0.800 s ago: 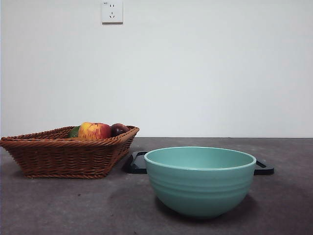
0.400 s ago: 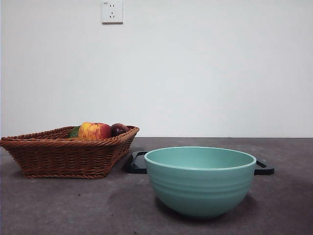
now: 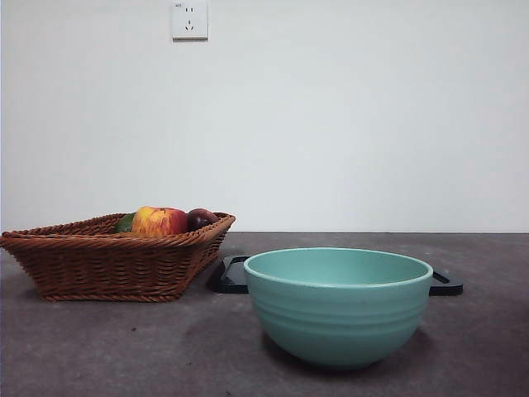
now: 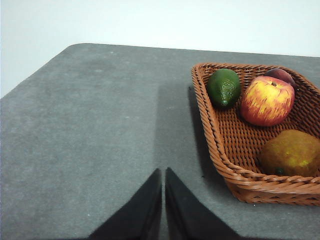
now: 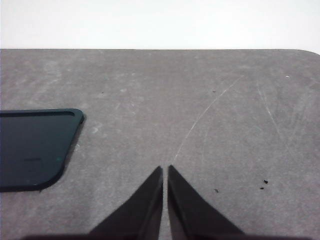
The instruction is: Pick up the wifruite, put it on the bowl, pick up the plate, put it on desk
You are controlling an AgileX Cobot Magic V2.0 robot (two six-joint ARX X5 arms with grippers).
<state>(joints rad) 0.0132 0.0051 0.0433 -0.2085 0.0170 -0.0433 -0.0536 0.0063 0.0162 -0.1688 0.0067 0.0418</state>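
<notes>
The brown fuzzy wifruite (image 4: 290,152) lies in the wicker basket (image 4: 220,145), in its corner nearest my left gripper; the front view does not show it. The mint-teal bowl (image 3: 339,306) stands on the desk (image 3: 124,347) in front of a flat black plate (image 3: 234,275). A corner of the plate also shows in the right wrist view (image 5: 35,147). My left gripper (image 4: 163,172) is shut and empty above bare desk beside the basket. My right gripper (image 5: 165,169) is shut and empty above bare desk, apart from the plate. Neither arm shows in the front view.
The basket (image 3: 107,260) stands left of the bowl and also holds a red-yellow apple (image 4: 267,100), a green avocado (image 4: 223,87) and a dark purple fruit (image 4: 280,75). A white wall with a socket (image 3: 189,20) stands behind the desk.
</notes>
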